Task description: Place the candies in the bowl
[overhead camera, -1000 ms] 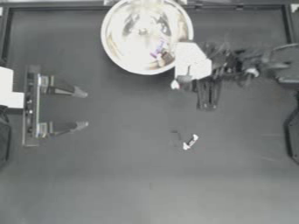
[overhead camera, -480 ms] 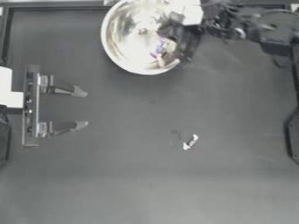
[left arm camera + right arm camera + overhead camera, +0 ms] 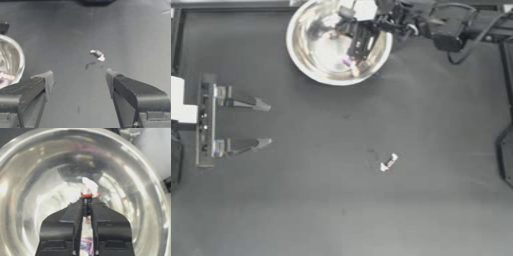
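**Right gripper over bowl, candy pinched and ready for release**

Left edge of the top view: the left gripper is parked at mid-height, well apart from every task item. Its jaws are spread wide and hold nothing. This arm is idle; its drawn-back position keeps the centre of the table free for the working arm.

Upper centre of the top view: the bowl sits against the top edge. A pink-purple candy lies inside it, near the lower right of the basin. Other contents cannot be separated from the reflections.

Over the right half of the bowl: the right gripper reaches in from the upper right corner. In the right wrist view the jaws are pressed together on a white candy with a red mark, which projects just beyond the fingertips. The grip is on the candy's dark middle, so the candy hangs clear above the basin and should drop inside the rim when the jaws part.

Lower right of centre: one loose candy remains on the table, well apart from the bowl and both grippers. It also appears in the left wrist view, ahead of the open jaws.

Judgement: the release step is at hand; one pickup remains after it.
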Robot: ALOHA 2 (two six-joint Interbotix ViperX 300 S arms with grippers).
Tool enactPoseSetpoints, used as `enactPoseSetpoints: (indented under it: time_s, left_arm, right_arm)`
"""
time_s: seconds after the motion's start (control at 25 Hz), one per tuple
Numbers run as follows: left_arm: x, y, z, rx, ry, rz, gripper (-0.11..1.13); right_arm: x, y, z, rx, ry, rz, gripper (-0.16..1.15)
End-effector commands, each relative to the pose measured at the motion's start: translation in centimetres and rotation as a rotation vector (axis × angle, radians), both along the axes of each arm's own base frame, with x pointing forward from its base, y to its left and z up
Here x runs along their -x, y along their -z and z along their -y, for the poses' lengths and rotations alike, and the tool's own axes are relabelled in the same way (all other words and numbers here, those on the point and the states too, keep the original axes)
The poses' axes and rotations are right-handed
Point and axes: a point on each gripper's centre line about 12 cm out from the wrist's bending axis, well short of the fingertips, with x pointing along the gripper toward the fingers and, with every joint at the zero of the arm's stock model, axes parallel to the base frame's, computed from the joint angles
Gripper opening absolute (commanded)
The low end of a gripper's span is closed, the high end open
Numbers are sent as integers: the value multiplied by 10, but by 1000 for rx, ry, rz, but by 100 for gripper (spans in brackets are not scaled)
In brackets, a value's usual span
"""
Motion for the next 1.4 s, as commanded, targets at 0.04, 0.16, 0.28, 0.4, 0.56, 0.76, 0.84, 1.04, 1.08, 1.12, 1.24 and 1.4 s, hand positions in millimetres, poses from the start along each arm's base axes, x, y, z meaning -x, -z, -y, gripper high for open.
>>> enactPoseSetpoints:
  time_s: [0.04, 0.16, 0.28, 0.4, 0.56, 0.76, 0.84, 1.04, 1.08, 1.12, 1.24, 1.4]
  left_arm:
    - [0, -5, 0, 0, -3, 18, 96]
    - [0, -4, 0, 0, -4, 16, 96]
    - [1, -3, 0, 3, -5, 15, 96]
    - [1, -3, 0, 8, -6, 16, 96]
    - [1, -2, 0, 8, -6, 14, 96]
    - [4, -1, 0, 8, -6, 14, 96]
    - [5, -1, 0, 9, -6, 17, 96]
    - [10, -4, 0, 5, -7, 37, 96]
    - [11, -5, 1, 4, -6, 42, 96]
    - [11, -6, 1, 4, -7, 45, 96]
    - [12, -7, 1, 3, -7, 49, 96]
    - [12, -5, 1, 4, -7, 45, 96]
  right_arm:
    - [-3, -21, 5, 28, 6, 42, 70]
    - [-1, -19, 11, 17, 24, 46, 106]
    - [-2, -19, 8, 15, 17, 40, 101]
    - [-3, -24, 0, 3, 4, 26, 98]
    - [-1, -39, -18, -7, -24, 12, 98]
    - [10, -67, -52, -3, -76, 18, 98]
    - [18, -77, -67, -1, -97, 20, 98]
    - [41, -95, -110, -9, -175, -16, 98]
    - [45, -98, -118, -19, -188, -28, 98]
    - [48, -99, -126, -28, -202, -46, 98]
    - [58, -103, -146, -65, -241, -99, 98]
    - [63, -102, -169, -112, -296, -163, 98]
